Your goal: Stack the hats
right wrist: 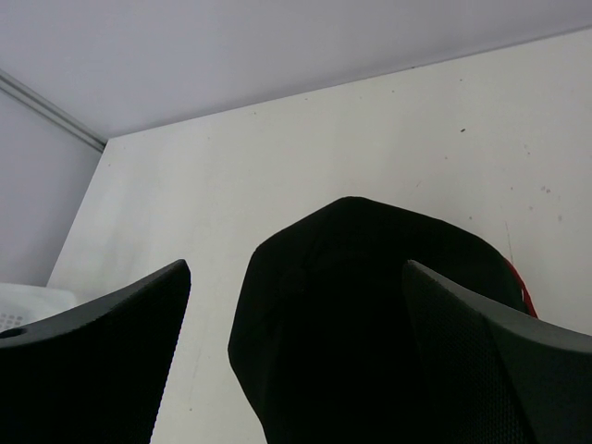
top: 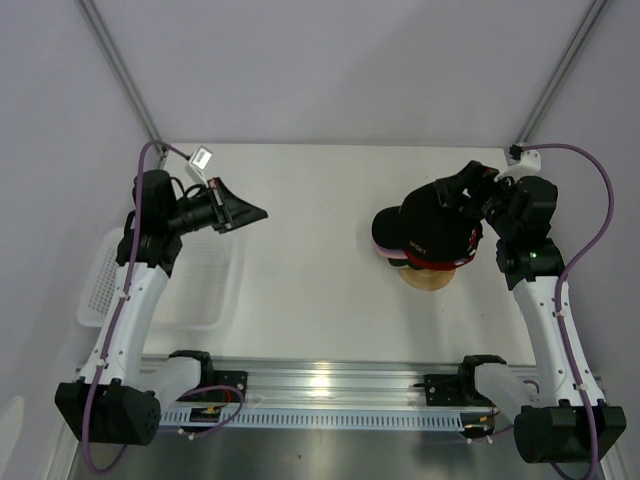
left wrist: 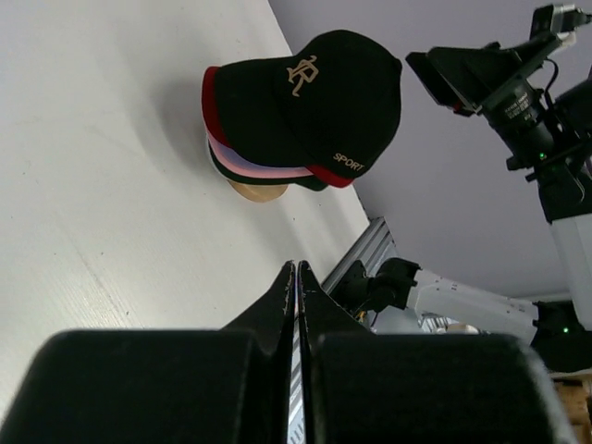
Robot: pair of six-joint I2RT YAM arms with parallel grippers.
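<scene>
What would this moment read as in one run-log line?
stage: hats stacked on wooden stand, black cap on top | left gripper: shut, empty, apart from hats | right gripper: open, astride black cap

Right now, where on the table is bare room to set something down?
The widest bare patch is the middle of the table, between the white basket and the stack of hats. The far strip behind them is also bare. It is crowded at the right: the open right claw hangs over the hats. The shut left claw hovers by the basket.
</scene>
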